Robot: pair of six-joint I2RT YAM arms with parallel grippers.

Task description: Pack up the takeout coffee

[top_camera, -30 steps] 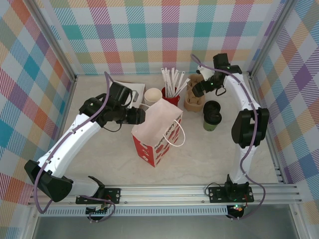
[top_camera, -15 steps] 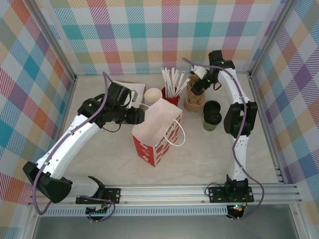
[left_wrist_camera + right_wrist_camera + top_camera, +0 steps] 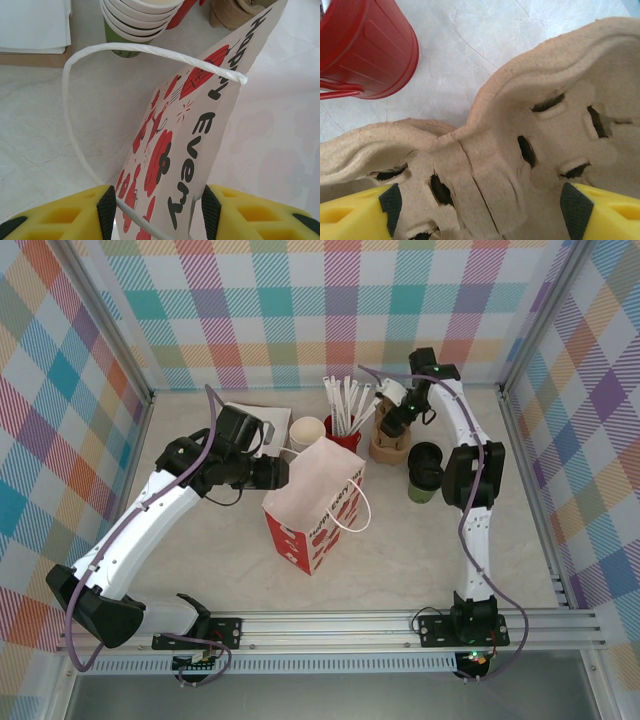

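The right arm has folded further toward the back wall, bringing the right claw [image 3: 397, 418] lower over the brown pulp cup carrier [image 3: 388, 449]. The left arm and the paper bag [image 3: 318, 512] have not moved. In the right wrist view the claw [image 3: 482, 202] is spread wide, one yellow finger at each side of the carrier [image 3: 530, 115], with the red cup [image 3: 365, 45] just beyond. The left claw [image 3: 276, 473] is at the bag's left rim. Its fingers [image 3: 106, 210] stand apart with the bag's wall [image 3: 200, 115] and cord handle [image 3: 75, 100] between them, and whether they pinch it cannot be told. The green coffee cup [image 3: 422, 482] with its black lid stands on the desk [image 3: 420, 560] just right of the carrier, outside the bag.
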